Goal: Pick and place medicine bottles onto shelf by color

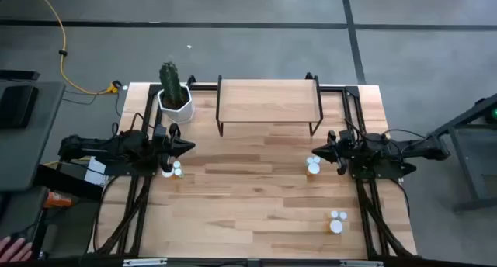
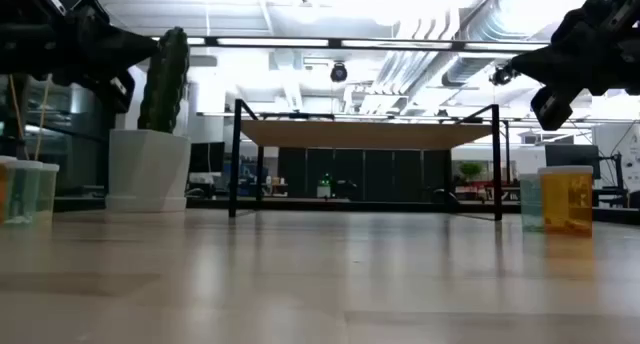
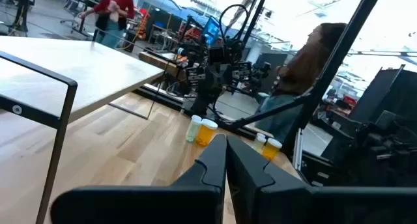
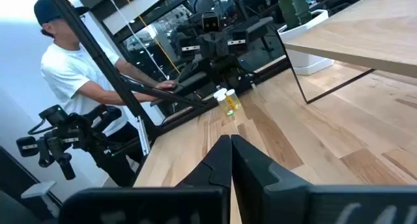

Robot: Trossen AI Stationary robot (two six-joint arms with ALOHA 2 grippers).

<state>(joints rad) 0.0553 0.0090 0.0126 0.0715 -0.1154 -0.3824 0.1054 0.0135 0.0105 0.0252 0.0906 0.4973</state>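
Wooden tabletop fills my overhead view, grey floor around it. At its left edge I see my left gripper, fingers pressed together on nothing, pointing inward. Just beside it, toward the near side, stand three small bottles with white caps. In the far-left corner sits a cactus in a white pot.

Against the far edge, in the middle, stands the shelf, its board bare from above. The table-level camera shows what the overhead cannot: the shelf's thin black legs and the underside of the board.

Near the right edge my right gripper points inward, fingers also pressed together and holding nothing. Another three bottles stand just beside its tip. Three more bottles cluster toward the near-right corner.

Only the low and wrist cameras show body colours: a pale green and an orange bottle at the right, pale and orange ones at the left. The right wrist camera shows a person in a white shirt beyond the table's left side; the left wrist camera shows a standing person beyond the right side.
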